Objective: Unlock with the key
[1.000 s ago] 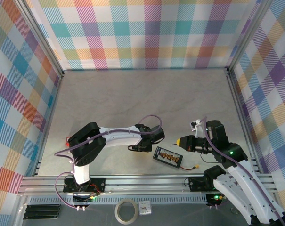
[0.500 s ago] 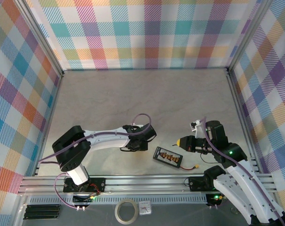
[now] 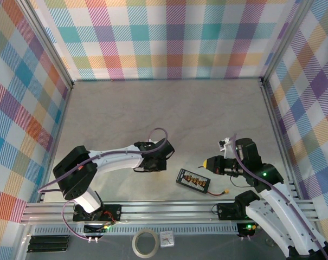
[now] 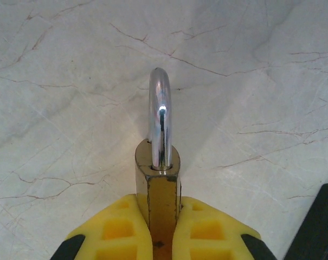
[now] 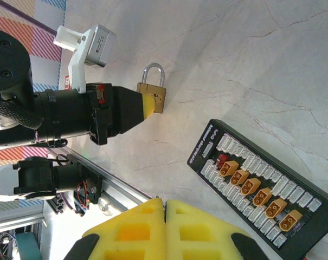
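I've got my left hand clamped on the padlock body to steady it; right hand's fully closed nearby.

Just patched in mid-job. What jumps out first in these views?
The brass padlock stands out first, clamped in the left claw with its shackle pointing away, over the marbled table. Right of it lies a black connector board, and the right claw hangs shut nearby.

White arms, black joints, purple cables, yellow fingers
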